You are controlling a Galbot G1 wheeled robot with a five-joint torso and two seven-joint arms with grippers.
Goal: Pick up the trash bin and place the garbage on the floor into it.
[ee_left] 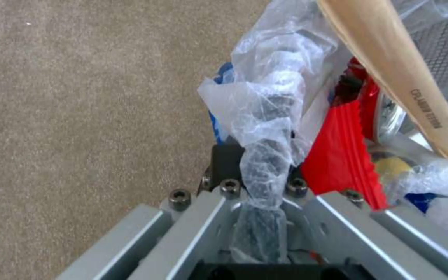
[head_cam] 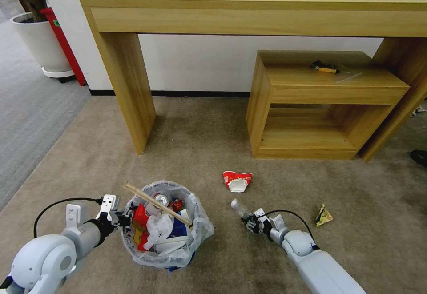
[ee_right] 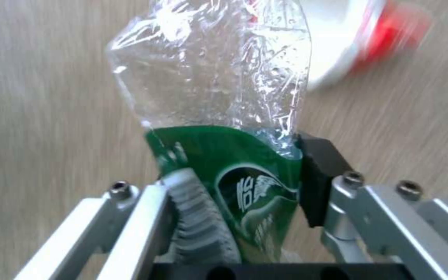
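Note:
The trash bin (head_cam: 195, 231), lined with a crinkly white bag, stands on the carpet full of garbage, with a wooden stick (head_cam: 155, 203) lying across its top. My left gripper (head_cam: 120, 217) is shut on the bin's bag-covered rim (ee_left: 265, 116); a red wrapper (ee_left: 340, 155) and the stick (ee_left: 405, 77) lie just inside. To the bin's right, my right gripper (head_cam: 249, 223) is shut on a clear bottle (head_cam: 239, 208) with a green label (ee_right: 224, 97). A red-white paper cup (head_cam: 237, 180) lies on the floor beyond it, and a crumpled wrapper (head_cam: 324, 216) lies farther right.
A long wooden console table (head_cam: 249, 14) stands against the wall. Beneath it is a low shelf unit (head_cam: 320, 102) carrying a black-and-yellow tool (head_cam: 324, 67). A white planter (head_cam: 40, 40) and a red box (head_cam: 66, 49) stand at the back left. A dark shoe (head_cam: 419, 156) shows at the right edge.

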